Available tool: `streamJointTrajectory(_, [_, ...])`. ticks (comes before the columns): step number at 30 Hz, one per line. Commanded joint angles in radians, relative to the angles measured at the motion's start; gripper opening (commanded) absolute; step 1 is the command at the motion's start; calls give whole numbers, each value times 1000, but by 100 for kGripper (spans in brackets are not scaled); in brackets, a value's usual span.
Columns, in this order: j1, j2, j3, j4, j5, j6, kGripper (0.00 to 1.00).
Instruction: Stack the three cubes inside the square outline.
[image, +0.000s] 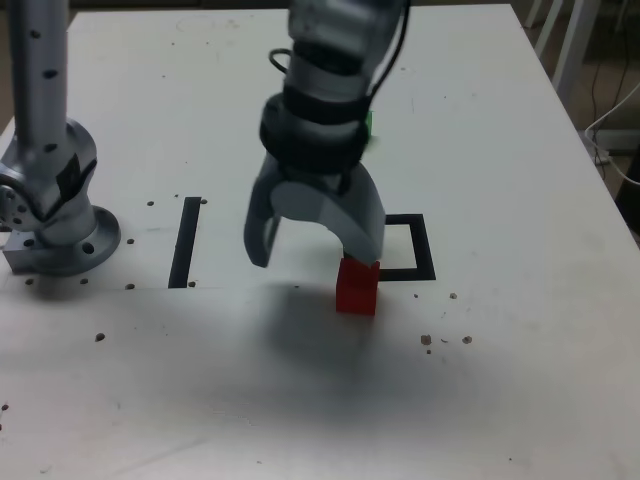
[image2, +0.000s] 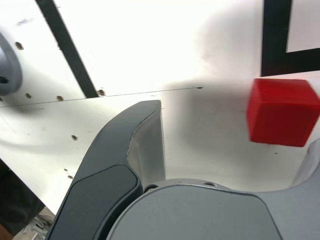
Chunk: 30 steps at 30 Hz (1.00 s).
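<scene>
My end effector (image: 314, 258) hangs, jaws apart, and lowering it this off-centre could jam one jaw onto the red cube (image: 357, 289).

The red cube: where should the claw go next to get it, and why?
Probably a small sideways shift toward the exterior view's right, jaws kept open: in the wrist view, the red cube lies off to one side, near one finger, with bare table between the gripper's fingers.
</scene>
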<state>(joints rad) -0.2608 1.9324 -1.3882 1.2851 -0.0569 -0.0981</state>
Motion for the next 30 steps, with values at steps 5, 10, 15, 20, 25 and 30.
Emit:
streamJointTrajectory(5, [-17, 74, -59, 12, -15, 0, 99])
streamJointTrajectory(10, [-31, 127, -99, 16, -28, 5, 99])
streamJointTrajectory(15, [-24, 172, -116, 20, -28, 17, 95])
streamJointTrajectory(20, [-9, 195, -122, 27, -22, 24, 80])
streamJointTrajectory(25, [-6, 210, -126, 32, -20, 26, 54])
streamJointTrajectory(30, [-5, 218, -131, 26, -16, 35, 32])
